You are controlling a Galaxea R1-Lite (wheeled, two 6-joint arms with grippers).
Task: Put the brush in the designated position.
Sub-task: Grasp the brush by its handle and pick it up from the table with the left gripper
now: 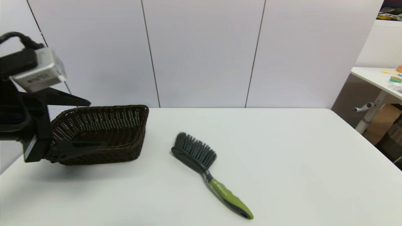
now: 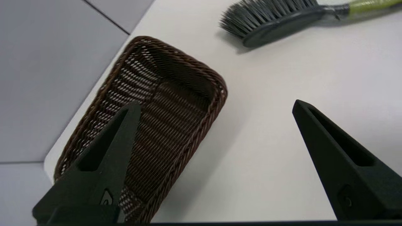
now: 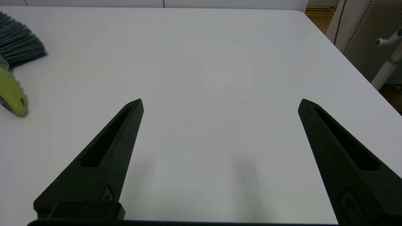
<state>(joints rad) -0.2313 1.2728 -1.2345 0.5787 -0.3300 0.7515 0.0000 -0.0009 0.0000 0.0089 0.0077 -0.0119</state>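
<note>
The brush [image 1: 207,171] lies flat on the white table, dark grey bristles toward the back left, olive-green and grey handle pointing to the front right. Its head [image 2: 276,22] also shows in the left wrist view, and its bristles and handle end [image 3: 11,91] in the right wrist view. My left gripper [image 1: 94,124] hovers open beside the brown wicker basket [image 1: 103,131], well left of the brush, and holds nothing. In its own view the left gripper [image 2: 216,106] spans the basket's rim [image 2: 201,131] and bare table. My right gripper [image 3: 221,105] is open over bare table, right of the brush.
The basket stands at the table's back left, near the wall panels. A second white table [image 1: 380,78] with small items stands off to the right, beyond the table's right edge.
</note>
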